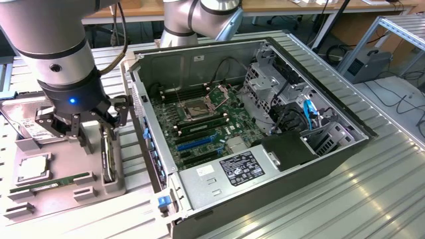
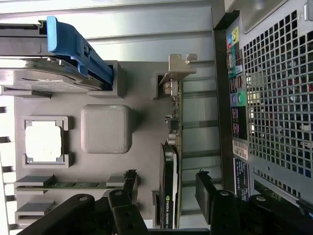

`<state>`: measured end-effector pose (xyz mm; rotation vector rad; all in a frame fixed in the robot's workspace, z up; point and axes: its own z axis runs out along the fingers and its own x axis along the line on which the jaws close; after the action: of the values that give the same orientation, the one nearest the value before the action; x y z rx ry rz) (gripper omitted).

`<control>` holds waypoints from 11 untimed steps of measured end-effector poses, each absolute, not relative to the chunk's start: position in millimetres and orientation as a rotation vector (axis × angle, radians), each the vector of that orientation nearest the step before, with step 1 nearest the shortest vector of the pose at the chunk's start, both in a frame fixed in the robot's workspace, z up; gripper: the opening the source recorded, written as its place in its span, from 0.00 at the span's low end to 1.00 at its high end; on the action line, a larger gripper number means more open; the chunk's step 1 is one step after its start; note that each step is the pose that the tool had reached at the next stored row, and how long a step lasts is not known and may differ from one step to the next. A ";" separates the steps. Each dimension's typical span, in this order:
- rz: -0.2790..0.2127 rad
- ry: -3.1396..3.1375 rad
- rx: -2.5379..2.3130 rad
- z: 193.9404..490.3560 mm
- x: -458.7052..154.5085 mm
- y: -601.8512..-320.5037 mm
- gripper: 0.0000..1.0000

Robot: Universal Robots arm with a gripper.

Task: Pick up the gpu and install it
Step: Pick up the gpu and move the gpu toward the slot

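Two gripper (image 2: 167, 183) fingers (image 2: 209, 193) are spread either side of the gpu (image 2: 170, 161), stood on edge in the tray (image 2: 142, 127); pickup stage, nothing pinched yet, centred squeeze needed.

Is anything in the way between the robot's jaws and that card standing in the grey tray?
Nothing visible. The gripper hangs over the gpu, jaws open to either side of it, apart from it.

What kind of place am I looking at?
Likely a robotics lab bench: a robot gripper hangs over a gpu in a parts tray, beside an open computer case on a metal table.
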<state>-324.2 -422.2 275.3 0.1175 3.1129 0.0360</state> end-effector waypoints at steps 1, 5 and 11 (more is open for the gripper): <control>0.036 3.113 0.118 273.2 -324.2 -422.2 0.60; 0.036 3.112 0.132 265.4 -324.0 -422.2 0.60; 0.033 3.107 0.216 259.3 -322.7 -422.2 0.60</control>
<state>-322.7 -422.2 259.3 0.2157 3.1070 0.0326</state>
